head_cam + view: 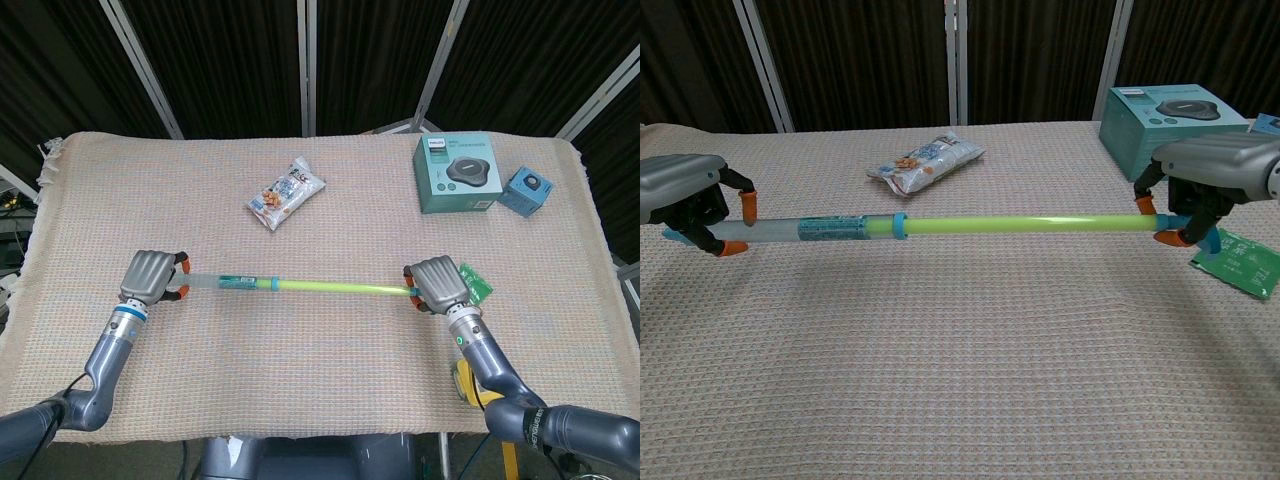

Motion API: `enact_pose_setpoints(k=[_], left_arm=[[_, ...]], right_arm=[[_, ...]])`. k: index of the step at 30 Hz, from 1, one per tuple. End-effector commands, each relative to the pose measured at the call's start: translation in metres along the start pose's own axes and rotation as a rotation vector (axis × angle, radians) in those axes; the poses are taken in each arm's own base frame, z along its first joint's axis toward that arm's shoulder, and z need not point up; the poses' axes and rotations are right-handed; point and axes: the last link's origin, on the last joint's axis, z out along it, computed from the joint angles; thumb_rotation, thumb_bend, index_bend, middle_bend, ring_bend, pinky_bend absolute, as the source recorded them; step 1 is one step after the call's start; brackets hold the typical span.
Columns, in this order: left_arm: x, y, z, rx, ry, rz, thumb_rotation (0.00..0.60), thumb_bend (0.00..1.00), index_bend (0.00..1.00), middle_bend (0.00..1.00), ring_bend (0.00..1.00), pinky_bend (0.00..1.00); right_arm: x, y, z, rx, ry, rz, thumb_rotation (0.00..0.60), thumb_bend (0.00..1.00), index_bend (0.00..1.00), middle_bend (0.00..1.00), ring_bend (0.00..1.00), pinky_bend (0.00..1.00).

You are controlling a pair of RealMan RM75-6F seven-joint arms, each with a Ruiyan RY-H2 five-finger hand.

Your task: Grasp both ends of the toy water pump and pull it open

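The toy water pump point(300, 284) point(940, 225) hangs level above the cloth, drawn out long. Its clear barrel with a blue collar point(897, 226) lies toward the left, and the thin yellow-green rod point(1030, 222) runs to the right. My left hand point(151, 277) point(685, 190) grips the barrel end, fingers curled around it. My right hand point(437, 285) point(1205, 175) holds the rod's end, orange fingertips point(1167, 238) wrapped under it. The pump's end caps can be seen at both hands.
A snack packet point(286, 193) point(925, 160) lies behind the pump. A teal box point(457, 172) point(1173, 115) and a small blue cube point(526, 191) stand at the back right. A green sachet point(473, 285) point(1240, 262) lies beside my right hand. The woven tablecloth point(320, 350) covers the table.
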Motion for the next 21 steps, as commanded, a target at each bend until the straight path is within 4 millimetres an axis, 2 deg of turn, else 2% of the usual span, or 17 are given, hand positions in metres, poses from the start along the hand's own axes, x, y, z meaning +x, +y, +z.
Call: enact_pose_setpoints(k=[1, 9, 12, 13, 14, 15, 16, 17, 18, 19, 21], left_arm=[[-0.001, -0.010, -0.003, 0.014, 0.000, 0.000, 0.600, 0.44, 0.72, 0.94, 0.88, 1.00], [-0.001, -0.024, -0.004, 0.037, 0.005, -0.002, 0.600, 0.44, 0.72, 0.94, 0.88, 1.00], [-0.002, -0.024, -0.005, 0.031, 0.000, -0.009, 0.600, 0.44, 0.69, 0.94, 0.88, 1.00], [-0.003, -0.023, -0.005, 0.026, -0.005, -0.011, 0.600, 0.44, 0.65, 0.94, 0.88, 1.00], [-0.004, -0.023, -0.005, 0.023, -0.009, -0.011, 0.600, 0.43, 0.56, 0.94, 0.88, 1.00], [-0.004, -0.023, -0.005, 0.019, -0.015, -0.012, 0.600, 0.43, 0.48, 0.94, 0.88, 1.00], [-0.005, -0.024, -0.005, 0.016, -0.021, -0.014, 0.600, 0.40, 0.31, 0.93, 0.88, 1.00], [-0.005, -0.024, -0.006, 0.014, -0.026, -0.016, 0.600, 0.35, 0.16, 0.92, 0.87, 1.00], [-0.005, -0.024, -0.006, 0.013, -0.027, -0.018, 0.600, 0.30, 0.08, 0.90, 0.86, 1.00], [-0.005, -0.024, -0.006, 0.012, -0.026, -0.019, 0.600, 0.20, 0.02, 0.87, 0.84, 1.00], [-0.004, -0.025, -0.008, 0.011, -0.021, -0.026, 0.600, 0.08, 0.00, 0.79, 0.80, 0.98]], right_arm=[[0.000, 0.000, 0.000, -0.001, -0.002, 0.003, 0.600, 0.43, 0.67, 1.00, 1.00, 1.00], [-0.002, -0.002, 0.000, 0.007, -0.002, 0.002, 0.600, 0.43, 0.66, 1.00, 1.00, 1.00], [-0.004, -0.005, 0.001, 0.014, -0.002, 0.008, 0.600, 0.43, 0.63, 1.00, 1.00, 1.00], [-0.005, -0.006, 0.001, 0.016, -0.004, 0.006, 0.600, 0.40, 0.57, 1.00, 1.00, 1.00], [-0.005, -0.006, 0.001, 0.017, -0.004, 0.003, 0.600, 0.36, 0.50, 1.00, 1.00, 1.00], [-0.006, -0.006, 0.001, 0.017, -0.005, -0.003, 0.600, 0.25, 0.37, 1.00, 1.00, 1.00], [-0.007, -0.006, 0.001, 0.017, -0.006, -0.009, 0.600, 0.13, 0.22, 1.00, 1.00, 1.00], [-0.008, -0.005, 0.001, 0.016, -0.006, -0.015, 0.600, 0.07, 0.13, 1.00, 1.00, 1.00], [-0.008, -0.005, 0.001, 0.014, -0.006, -0.018, 0.600, 0.01, 0.05, 0.99, 1.00, 1.00], [-0.008, -0.005, 0.001, 0.012, -0.006, -0.019, 0.600, 0.00, 0.01, 0.98, 1.00, 1.00], [-0.009, -0.004, 0.000, 0.008, -0.004, -0.017, 0.600, 0.00, 0.00, 0.94, 1.00, 1.00]])
